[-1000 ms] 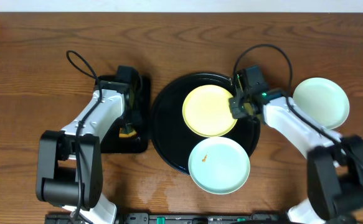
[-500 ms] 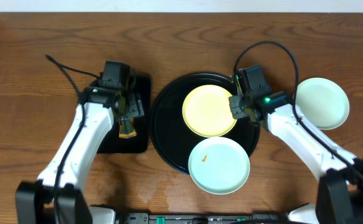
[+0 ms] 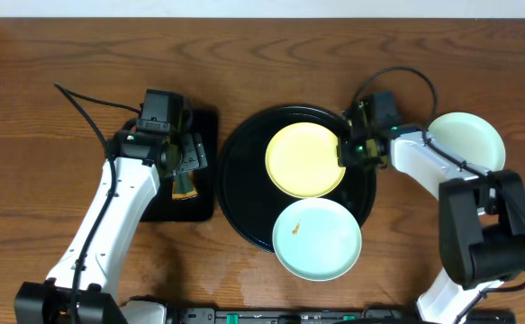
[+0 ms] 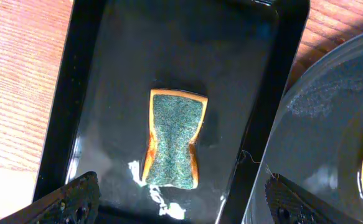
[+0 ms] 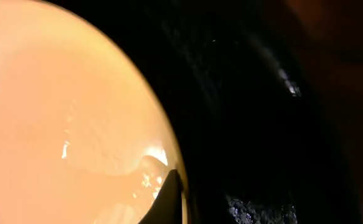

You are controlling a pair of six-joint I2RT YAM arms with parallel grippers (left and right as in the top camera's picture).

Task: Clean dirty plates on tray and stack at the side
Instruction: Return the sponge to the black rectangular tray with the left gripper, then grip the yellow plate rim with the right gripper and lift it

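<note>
Overhead, left to right: left gripper [image 3: 183,155] is hovering, jaws spread wide, over the sponge [image 4: 174,138] in the small tray [image 4: 125,62], toward the bench [image 3: 46,90] left edge. Mid-bench, right gripper [image 3: 350,151] is sitting at the yellow plate [image 3: 305,159] rim on the round tray [image 3: 242,184]; can't tell its grip. Risk: a loose pinch skidding it into the smeared mint plate [image 3: 317,238], which is overhanging the near rim.

left gripper [image 4: 184,200]: jaws spread wide | right gripper [image 3: 342,155]: jaws unclear

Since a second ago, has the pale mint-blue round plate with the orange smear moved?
No. The smeared pale mint-blue round plate still overhangs the front rim of the large round glossy black tray at the same spot.
</note>
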